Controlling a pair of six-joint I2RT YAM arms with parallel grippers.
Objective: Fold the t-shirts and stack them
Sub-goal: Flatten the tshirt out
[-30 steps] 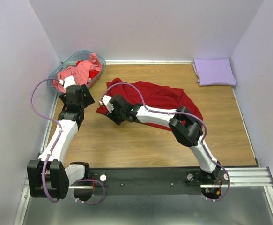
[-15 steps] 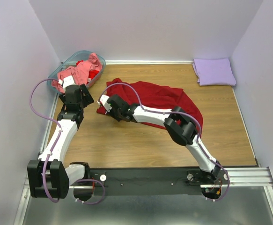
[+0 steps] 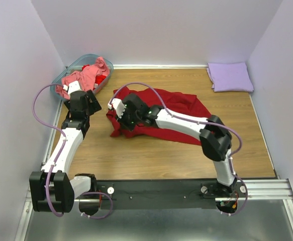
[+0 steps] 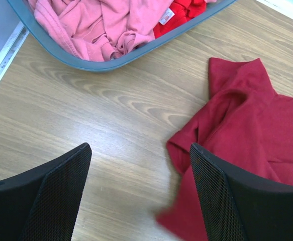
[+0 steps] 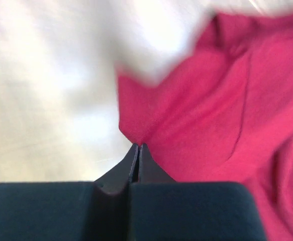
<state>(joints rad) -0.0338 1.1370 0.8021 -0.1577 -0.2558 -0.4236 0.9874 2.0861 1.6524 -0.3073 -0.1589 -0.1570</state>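
One of three done: lavender t-shirt (image 3: 230,76) folded, far right. Your right gripper (image 5: 138,146) is clenched on the dark red t-shirt (image 3: 179,106), mid-table, unfolded. Left gripper (image 4: 140,150) spread, empty. Salmon-pink t-shirt (image 3: 87,75) sits in the basket (image 4: 101,64), far left.

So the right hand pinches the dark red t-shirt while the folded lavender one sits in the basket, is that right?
Not quite: the top view shows the lavender t-shirt on the table, far right corner, not in the basket. The rest holds.
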